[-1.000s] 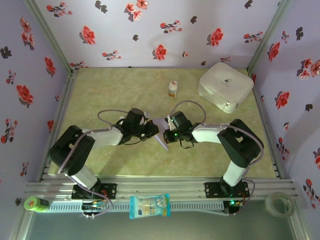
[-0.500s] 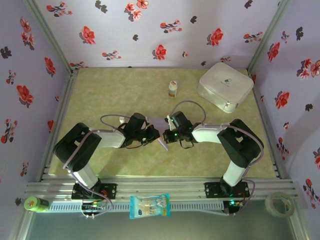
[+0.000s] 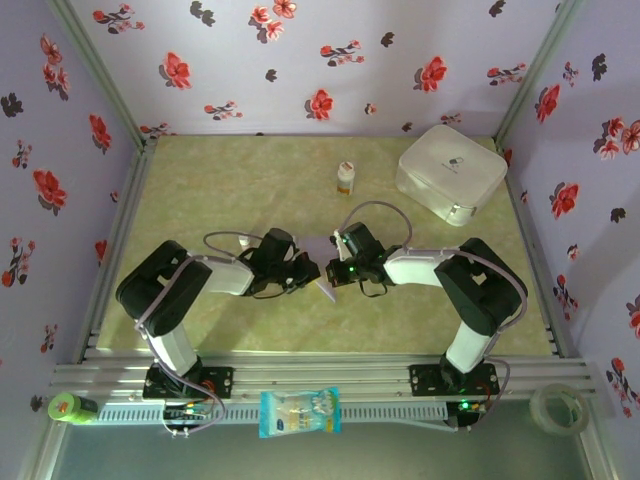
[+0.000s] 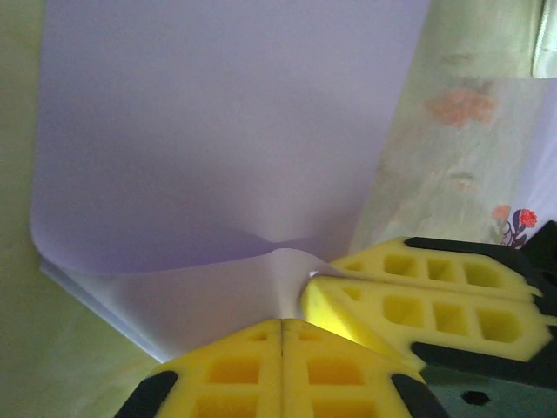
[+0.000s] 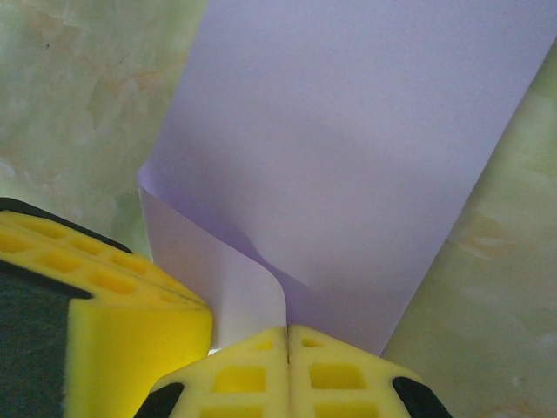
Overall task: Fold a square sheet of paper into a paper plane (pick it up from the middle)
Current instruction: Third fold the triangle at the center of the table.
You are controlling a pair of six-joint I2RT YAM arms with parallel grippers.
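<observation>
The square sheet of paper (image 3: pixel 324 289) is pale lavender and lies with its near edge bent up in my two grippers at the middle of the table. My left gripper (image 3: pixel 308 268) is shut on its edge; the left wrist view has the yellow pads (image 4: pixel 235 370) closed with the paper (image 4: pixel 218 131) curling up out of them. My right gripper (image 3: pixel 334 268) faces it from the right, also shut on the sheet (image 5: pixel 348 131), its pads (image 5: pixel 339 374) pressed together. The two grippers almost touch, and each wrist view has the other's yellow fingers beside its own. No paper plane shape can be made out.
A small white bottle (image 3: pixel 345 178) stands behind the grippers. A white rounded case (image 3: pixel 450 172) sits at the back right. On the front rail lie a blue-white snack packet (image 3: pixel 299 412), a tape roll (image 3: pixel 558 408) and a green object (image 3: pixel 70 407).
The left arm has lowered its gripper beside the right one. The paper between them now looks narrower and more bent. The right arm has stayed put.
</observation>
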